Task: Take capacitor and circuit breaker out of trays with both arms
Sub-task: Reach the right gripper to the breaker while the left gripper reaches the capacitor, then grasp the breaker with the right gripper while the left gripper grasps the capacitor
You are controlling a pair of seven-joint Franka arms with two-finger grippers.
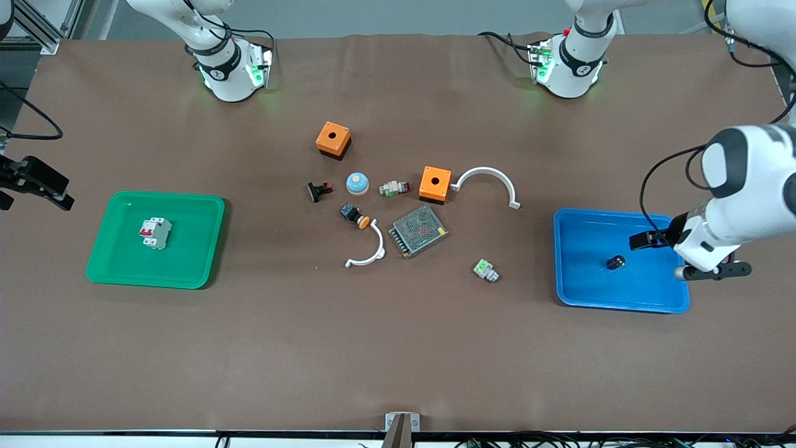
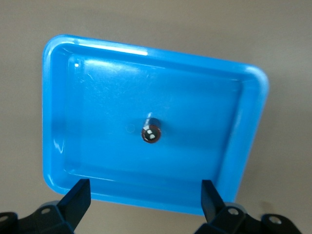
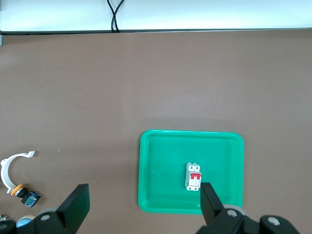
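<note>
The capacitor (image 1: pixel 615 262), a stubby black cylinder, lies in the blue tray (image 1: pixel 578 292) at the left arm's end of the table. In the left wrist view it (image 2: pixel 150 132) shows pale dots on its end, near the middle of the tray (image 2: pixel 146 51). My left gripper (image 1: pixel 684 258) hangs open and empty above the tray's edge (image 2: pixel 145 200). The breaker (image 1: pixel 154 233), white-grey with a red lever, lies in the green tray (image 1: pixel 193 274); it also shows in the right wrist view (image 3: pixel 194 176). My right gripper (image 1: pixel 37 183) is open and empty, raised beside the green tray (image 3: pixel 141 204).
Between the trays lie two orange boxes (image 1: pixel 333 139) (image 1: pixel 435 183), a mesh-covered box (image 1: pixel 418 230), two white arcs (image 1: pixel 487 183) (image 1: pixel 368 249), a blue dome (image 1: pixel 357 183), a black-and-red clip (image 1: pixel 319 190), an orange-capped button (image 1: pixel 354 216) and two white-green connectors (image 1: pixel 395 187) (image 1: pixel 485 270).
</note>
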